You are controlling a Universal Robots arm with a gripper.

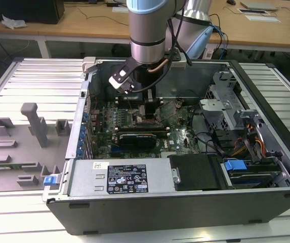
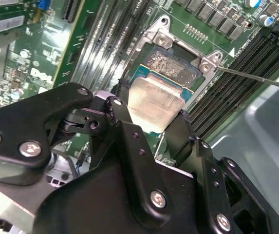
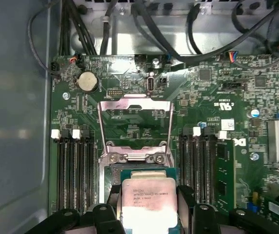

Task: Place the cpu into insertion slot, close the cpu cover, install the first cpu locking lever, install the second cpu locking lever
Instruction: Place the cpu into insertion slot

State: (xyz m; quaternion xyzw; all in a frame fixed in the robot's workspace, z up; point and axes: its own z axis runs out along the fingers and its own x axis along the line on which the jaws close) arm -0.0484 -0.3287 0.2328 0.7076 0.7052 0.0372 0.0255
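Ribbed grey metal tabletop (image 1: 33,76) carries an open black computer case (image 1: 185,212) containing a green motherboard (image 3: 202,97). The black two-finger gripper (image 1: 149,109) is set wide, clamping the cpu (image 2: 155,101), a small flat square chip with a pale silver top, by two opposite edges. Directly beneath the fingertips lies the insertion slot (image 2: 172,67), a square socket with silvery edging; whether the chip touches it cannot be confirmed. Just beyond the gripper, the cpu cover (image 3: 135,104), a silvery metal frame, stands raised. Handling judgement: the chip is light, rigid and thin, probably slippery on top and fragile underneath; hold by the edges only.
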